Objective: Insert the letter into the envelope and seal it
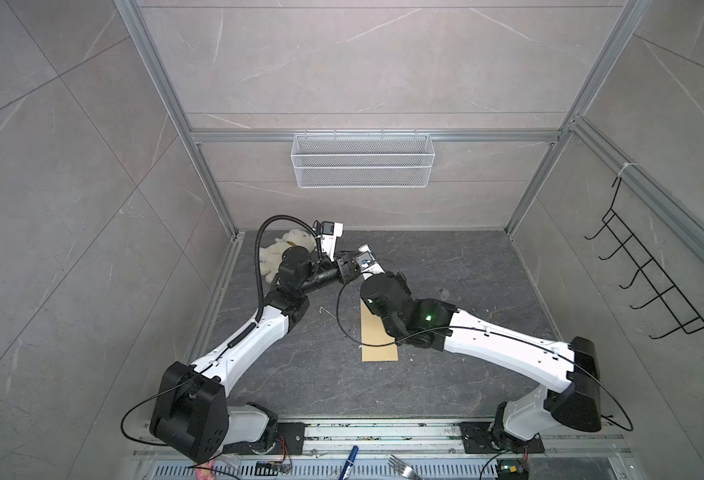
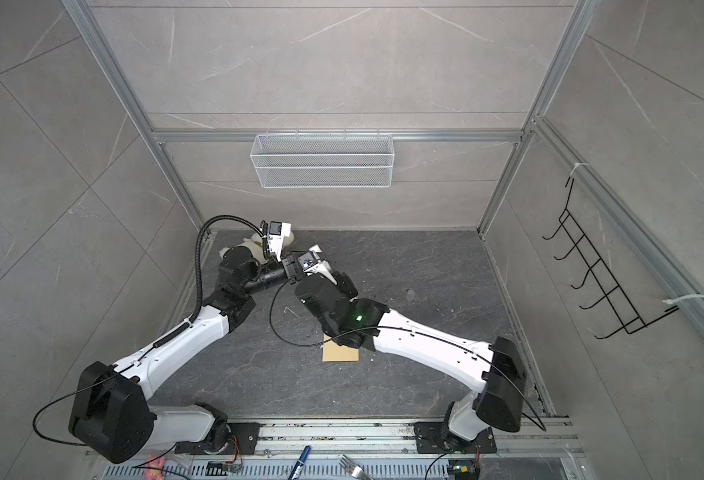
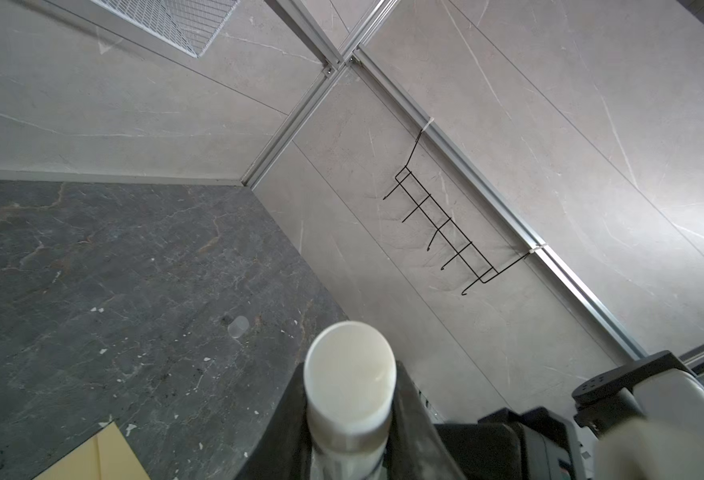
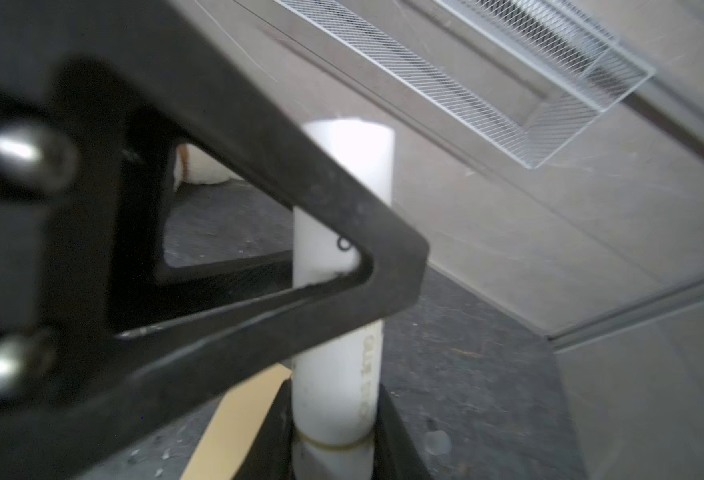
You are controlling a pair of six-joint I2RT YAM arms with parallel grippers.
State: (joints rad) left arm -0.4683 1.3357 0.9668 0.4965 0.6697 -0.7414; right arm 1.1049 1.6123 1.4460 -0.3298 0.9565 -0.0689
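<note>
Dark stone tabletop (image 1: pixel 466 291); left end effector (image 3: pixel 350 378) and right end effector (image 4: pixel 333 407) both tight around one white tube (image 4: pixel 348 158)

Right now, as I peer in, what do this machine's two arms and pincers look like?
The left arm and right arm are smooth white shells between chunky black joint housings. The left carries a ribbed black hose and a coiled cord; the right trails a thin black cable and shows a small green light. The left gripper has scuffed matte-black fingers, open triangular frames.

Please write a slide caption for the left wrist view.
Left gripper holding a white tube, envelope lying on the table.
</note>
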